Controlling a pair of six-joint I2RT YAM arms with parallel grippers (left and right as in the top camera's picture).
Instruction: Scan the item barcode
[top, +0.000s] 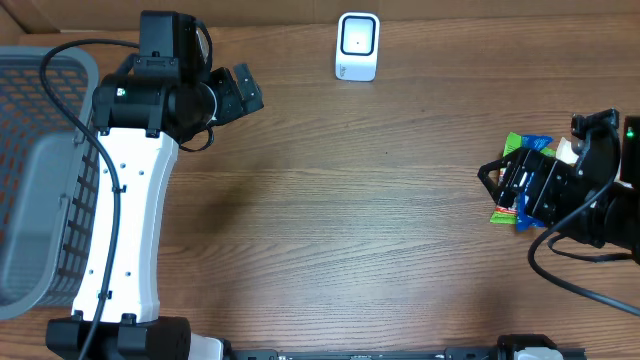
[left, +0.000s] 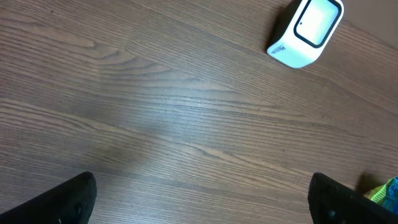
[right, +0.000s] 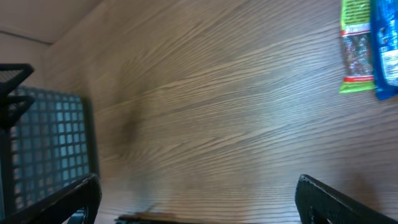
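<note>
Several snack packets lie side by side at the table's right edge, a green packet (top: 514, 143) (right: 355, 46) and a blue packet (top: 540, 141) (right: 385, 50) among them. My right gripper (top: 497, 185) (right: 199, 208) hovers over their middle, open and holding nothing; in its wrist view the packets sit at the top right, away from the fingers (right: 339, 202). The white barcode scanner (top: 357, 46) (left: 306, 31) stands upright at the back centre. To its left my left gripper (top: 250, 92) (left: 202, 205) is open and empty over bare wood. A corner of the green packet (left: 384, 190) shows at that view's lower right.
A grey mesh basket (top: 40, 170) (right: 43, 143) stands at the left edge, beside the left arm's white link (top: 130, 230). Wood tabletop (top: 350, 220) lies between the two arms.
</note>
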